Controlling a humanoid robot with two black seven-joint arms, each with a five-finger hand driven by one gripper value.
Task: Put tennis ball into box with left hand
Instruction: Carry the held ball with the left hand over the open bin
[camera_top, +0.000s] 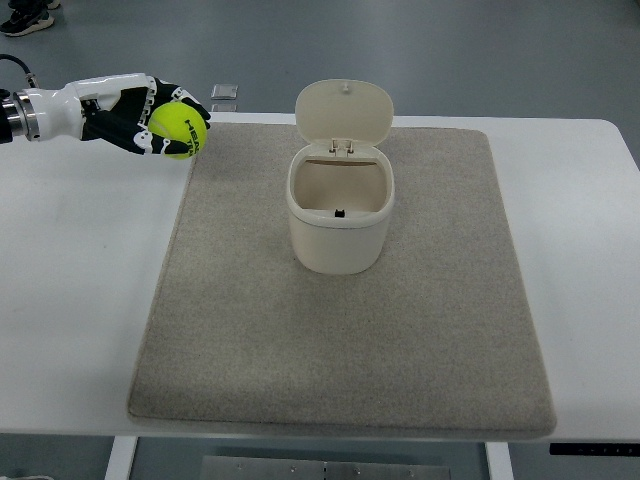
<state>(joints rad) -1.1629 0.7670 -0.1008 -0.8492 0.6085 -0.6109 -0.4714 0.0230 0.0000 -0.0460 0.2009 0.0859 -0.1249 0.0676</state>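
One arm is showing, reaching in from the left, and its left hand (150, 117) is wrapping curled fingers around the ball (178, 133), gripping it near the mat's (340, 340) far-left corner, seemingly above the table (80, 300) rather than resting on it. The box (340, 215) is standing mid-mat, well apart, its lid (344, 112) tipping back open.

A white desk (80, 300) carries a grey mat (420, 340) spread over its middle; an open cream box (340, 225) stands on the mat.
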